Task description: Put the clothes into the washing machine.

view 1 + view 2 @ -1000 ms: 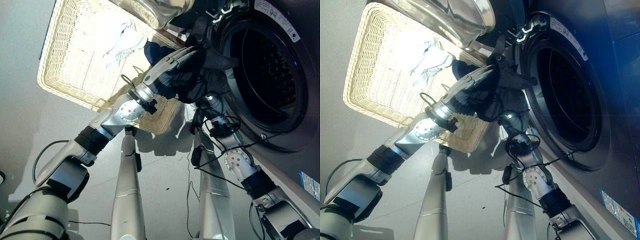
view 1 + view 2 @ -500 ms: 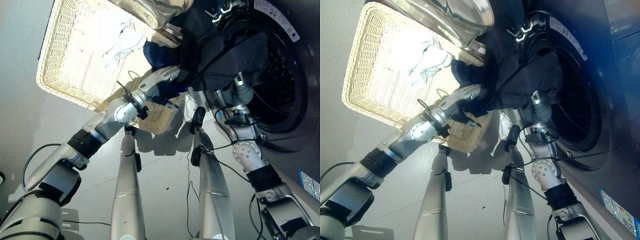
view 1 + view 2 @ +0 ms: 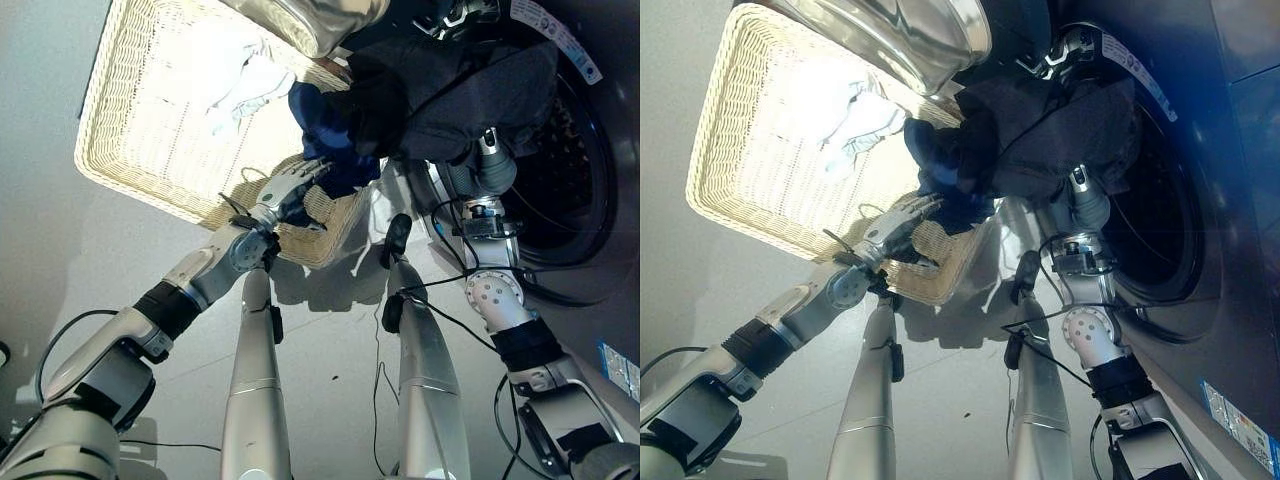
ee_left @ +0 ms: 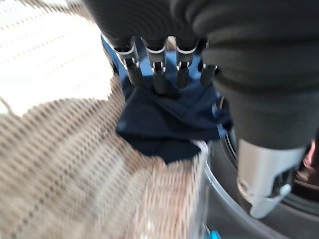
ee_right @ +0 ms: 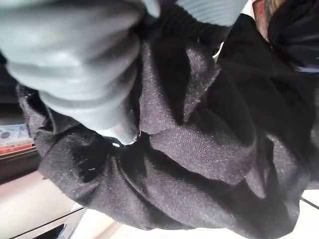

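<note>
A black knit garment [image 3: 470, 90] hangs bunched across the lower rim of the washing machine's round opening [image 3: 580, 170]. My right hand is buried under it from below, with only its thumb and wrist [image 3: 487, 165] showing. In the right wrist view the same black garment [image 5: 199, 149] lies past the hand's cover [image 5: 75, 50] and hides the fingertips. A dark blue cloth [image 3: 325, 115] drapes over the wicker basket's [image 3: 130, 150] corner nearest the machine. My left hand [image 3: 290, 185] is just below that cloth, its fingers [image 4: 157, 74] straight and empty.
A white cloth [image 3: 240, 80] lies inside the basket. The machine's open door [image 3: 300, 20], silver-rimmed glass, hangs above the basket's far corner. Grey floor lies left of the basket.
The right arm has risen and carried the black garment up to the drum's mouth. The left hand has come off the garment and dropped back to the basket's corner.
</note>
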You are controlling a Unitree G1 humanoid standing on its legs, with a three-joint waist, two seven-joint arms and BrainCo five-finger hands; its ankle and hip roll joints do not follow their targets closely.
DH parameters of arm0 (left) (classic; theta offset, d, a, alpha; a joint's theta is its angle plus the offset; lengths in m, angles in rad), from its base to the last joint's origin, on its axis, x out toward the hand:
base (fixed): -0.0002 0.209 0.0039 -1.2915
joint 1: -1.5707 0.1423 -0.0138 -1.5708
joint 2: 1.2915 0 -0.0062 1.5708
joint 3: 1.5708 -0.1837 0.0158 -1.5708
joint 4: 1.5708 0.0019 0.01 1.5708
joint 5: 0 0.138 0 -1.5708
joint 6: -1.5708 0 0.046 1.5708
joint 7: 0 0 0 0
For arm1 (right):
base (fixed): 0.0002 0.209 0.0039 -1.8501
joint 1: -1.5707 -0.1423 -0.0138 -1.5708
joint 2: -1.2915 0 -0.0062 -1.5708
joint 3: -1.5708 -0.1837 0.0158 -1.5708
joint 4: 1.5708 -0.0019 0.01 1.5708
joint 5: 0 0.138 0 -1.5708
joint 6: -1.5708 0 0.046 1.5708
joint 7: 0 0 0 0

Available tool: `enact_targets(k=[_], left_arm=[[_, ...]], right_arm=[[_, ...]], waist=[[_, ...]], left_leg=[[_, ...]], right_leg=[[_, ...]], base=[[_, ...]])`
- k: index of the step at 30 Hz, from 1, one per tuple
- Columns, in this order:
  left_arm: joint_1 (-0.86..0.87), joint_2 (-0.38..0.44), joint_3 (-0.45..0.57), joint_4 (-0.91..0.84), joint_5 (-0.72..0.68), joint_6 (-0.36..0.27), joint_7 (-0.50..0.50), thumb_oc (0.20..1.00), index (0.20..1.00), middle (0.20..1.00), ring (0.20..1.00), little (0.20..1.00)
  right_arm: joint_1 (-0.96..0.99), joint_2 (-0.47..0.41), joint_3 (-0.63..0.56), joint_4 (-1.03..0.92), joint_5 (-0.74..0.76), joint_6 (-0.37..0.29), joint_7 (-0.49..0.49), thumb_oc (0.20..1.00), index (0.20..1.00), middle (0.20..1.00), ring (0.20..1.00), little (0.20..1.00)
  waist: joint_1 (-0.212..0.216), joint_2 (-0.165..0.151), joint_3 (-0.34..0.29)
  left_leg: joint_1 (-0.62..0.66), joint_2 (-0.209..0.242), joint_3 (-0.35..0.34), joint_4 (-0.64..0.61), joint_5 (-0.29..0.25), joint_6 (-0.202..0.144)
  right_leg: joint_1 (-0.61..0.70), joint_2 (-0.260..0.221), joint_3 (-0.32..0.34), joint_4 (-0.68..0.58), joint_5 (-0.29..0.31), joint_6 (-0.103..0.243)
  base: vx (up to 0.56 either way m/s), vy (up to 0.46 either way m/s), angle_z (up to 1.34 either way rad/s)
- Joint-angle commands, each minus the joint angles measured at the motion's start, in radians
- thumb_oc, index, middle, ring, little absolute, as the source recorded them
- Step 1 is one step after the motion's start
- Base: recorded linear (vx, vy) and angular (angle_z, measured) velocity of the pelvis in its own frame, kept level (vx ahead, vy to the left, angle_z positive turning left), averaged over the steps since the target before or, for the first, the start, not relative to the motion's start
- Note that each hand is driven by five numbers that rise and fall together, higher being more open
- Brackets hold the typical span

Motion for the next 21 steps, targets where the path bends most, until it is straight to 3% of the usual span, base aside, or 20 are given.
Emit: enact_targets(k=[1,4,10,17,21], left_arm=[[0.034,-0.009,0.073,-0.045,-0.053,-0.107,0.195,1.000,1.000,1.000,1.000,1.000],[0.058,-0.045,0.123,-0.030,-0.111,-0.160,0.282,1.000,1.000,1.000,1.000,1.000],[0.088,-0.158,0.225,0.096,-0.283,-0.242,0.489,1.000,1.000,1.000,1.000,1.000],[0.023,-0.210,0.252,0.314,-0.389,-0.263,0.572,1.000,1.000,1.000,1.000,1.000],[-0.037,-0.186,0.244,0.419,-0.457,-0.249,0.558,1.000,1.000,1.000,1.000,1.000]], right_arm=[[0.019,0.023,-0.060,-0.164,-0.008,-0.029,0.039,0.200,0.200,0.200,0.200,0.200],[0.019,0.043,-0.057,-0.154,-0.028,-0.007,0.024,0.200,0.200,0.200,0.200,0.200],[-0.027,0.085,-0.038,-0.021,-0.046,0.086,-0.119,0.200,0.200,0.200,0.200,0.200],[-0.120,0.035,-0.040,0.328,0.127,0.104,-0.172,0.200,0.200,0.200,0.200,0.200],[-0.186,-0.035,-0.039,0.543,0.252,0.101,-0.134,0.200,0.200,0.200,0.200,0.200]], waist=[[0.029,-0.026,-0.016],[0.033,-0.026,-0.016],[0.046,-0.022,-0.016],[0.048,-0.010,-0.016],[0.044,-0.001,-0.016]], left_leg=[[0.001,-0.070,-0.051,-0.006,0.008,0.094],[0.000,-0.071,-0.054,-0.003,0.007,0.091],[-0.007,-0.077,-0.060,0.010,0.012,0.085],[-0.012,-0.075,-0.050,0.014,0.020,0.077],[-0.018,-0.069,-0.043,0.014,0.022,0.071]], right_leg=[[0.034,0.009,-0.018,-0.023,0.084,0.125],[0.033,0.007,-0.020,-0.021,0.082,0.124],[0.025,0.006,-0.024,-0.006,0.083,0.122],[0.019,0.009,-0.023,0.003,0.085,0.117],[0.007,0.012,-0.016,0.005,0.086,0.114]], base=[[0.00,0.000,0.00],[0.00,0.000,0.00],[0.00,0.000,0.00],[0.00,0.007,0.00],[0.00,0.045,-0.01]])
